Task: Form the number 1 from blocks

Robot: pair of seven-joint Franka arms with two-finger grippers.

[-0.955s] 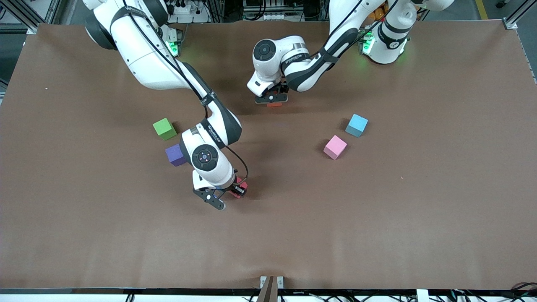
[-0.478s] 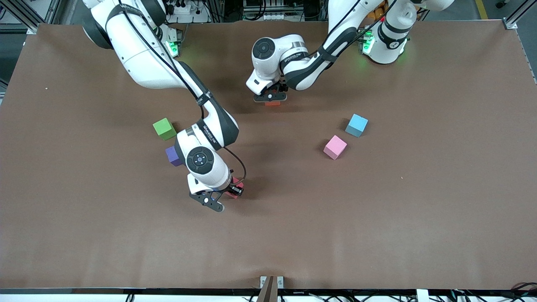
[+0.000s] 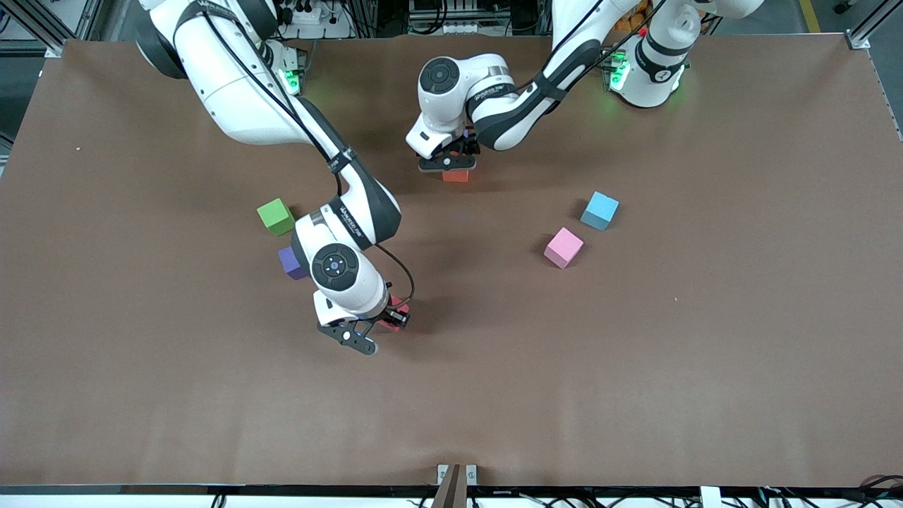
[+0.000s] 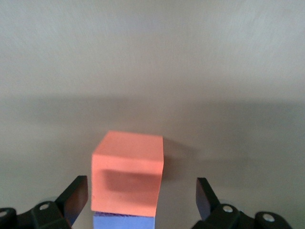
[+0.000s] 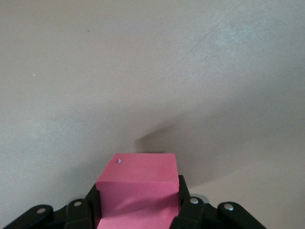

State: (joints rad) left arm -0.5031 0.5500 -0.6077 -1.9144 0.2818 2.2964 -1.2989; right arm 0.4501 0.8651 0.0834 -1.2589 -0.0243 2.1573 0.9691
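1. Left pincer (image 3: 451,164): low over the bench (image 3: 635,367) near the robots' bases. Its fingers (image 4: 206,195) are spread, with the orange block (image 4: 127,172) between them and touching neither. In the left wrist view a strip of blue shows directly under the block's near edge; what it is cannot be told.
2. Orange block, front view (image 3: 456,176): its lower edge shows just below the left pincer, resting on the bench.
3. Right pincer (image 3: 374,331): low over the middle of the bench, pinching the red block (image 5: 138,191), whose sides are pressed by both fingers. From the front only a corner of this block (image 3: 399,306) shows beside the wrist.
4. Purple block (image 3: 288,261): on the bench close beside the right arm's wrist, on the side toward the right arm's end, partly covered by the arm.
5. Green cube (image 3: 276,216): just beside the purple block, farther from the right pincer.
6. Pink block (image 3: 564,247): on the bench well apart from both pincers, toward the left arm's end.
7. Light blue cube (image 3: 600,210): near the pink block, a gap between them, farther from the right pincer.
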